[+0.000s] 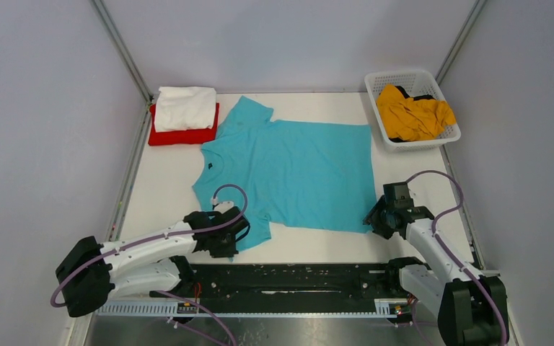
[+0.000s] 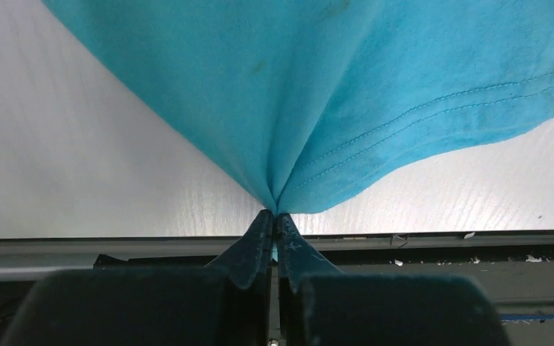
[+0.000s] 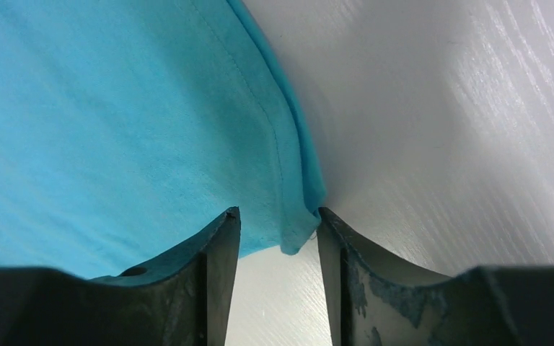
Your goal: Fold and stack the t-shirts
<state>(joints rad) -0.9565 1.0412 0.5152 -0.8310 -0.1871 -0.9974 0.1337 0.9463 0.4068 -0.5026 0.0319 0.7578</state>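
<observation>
1. Turquoise t-shirt (image 1: 296,169) lies spread flat in the middle of the table (image 1: 159,194), collar toward the left and bottom hem toward the right.
2. Left gripper (image 2: 274,216) is fully closed, pinching the near-left sleeve edge. Cloth fans out from the tips.
3. Right gripper (image 3: 278,216) is partly open. The near-right hem corner sits between its jaws, not clamped.
4. White t-shirt (image 1: 185,107) is folded on top of the folded red t-shirt (image 1: 180,135) at the far-left corner, just beside the far sleeve.
5. Yellow t-shirt (image 1: 411,115) is crumpled inside the basket (image 1: 375,86), far right.
</observation>
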